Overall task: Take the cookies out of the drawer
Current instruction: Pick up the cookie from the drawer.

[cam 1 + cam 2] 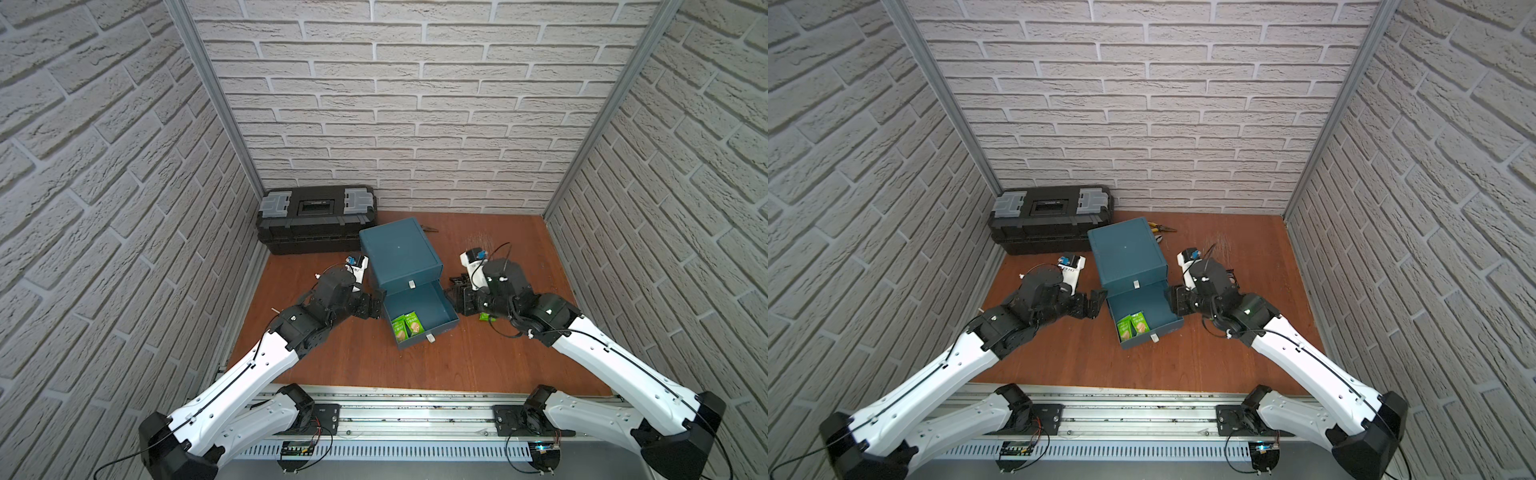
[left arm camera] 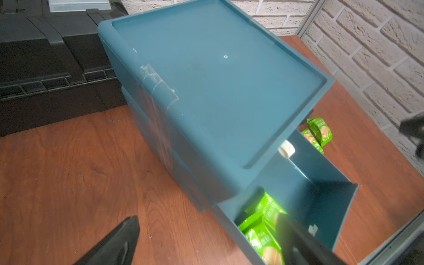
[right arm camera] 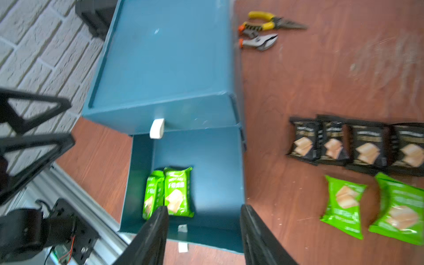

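Green cookies (image 3: 168,192) in the drawer (image 3: 215,174) — right hand (image 3: 203,229) open, above.

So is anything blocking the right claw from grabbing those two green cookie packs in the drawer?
Nothing visible does. The right gripper is open and empty beside the open drawer. The two green packs lie uncovered on its floor. Only the drawer's low side wall lies between, so it likely must reach over that.
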Available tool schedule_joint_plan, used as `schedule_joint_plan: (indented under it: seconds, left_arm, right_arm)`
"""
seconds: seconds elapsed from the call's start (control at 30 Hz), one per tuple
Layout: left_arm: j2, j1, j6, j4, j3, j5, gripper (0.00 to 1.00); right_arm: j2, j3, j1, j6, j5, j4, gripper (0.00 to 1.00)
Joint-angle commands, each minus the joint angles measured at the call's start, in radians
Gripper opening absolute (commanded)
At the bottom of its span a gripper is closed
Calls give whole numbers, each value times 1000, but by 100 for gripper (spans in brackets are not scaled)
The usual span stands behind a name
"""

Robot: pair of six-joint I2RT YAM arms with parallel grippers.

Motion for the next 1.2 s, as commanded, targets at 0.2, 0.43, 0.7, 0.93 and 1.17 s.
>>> schedule_joint_plan:
  seconds: [0.2,0.43,0.7,0.93,1.17]
  left_arm:
    - [85,71,-28,170,42,99,99]
    - [107,81,-29,190,38,120,99]
    - [118,87,-26,208,36,121,99]
    - [137,97,-27,218,39,141,99]
    - [129,99,-25,218,39,147,98]
  right_arm:
    - [178,-9,167,76,88,38,55]
    - [296,11,186,61,102,27,58]
    - [427,56,195,46,93,45,59]
    - [520,121,204,38,61,40,59]
    - [544,135,210,42,100,20,41]
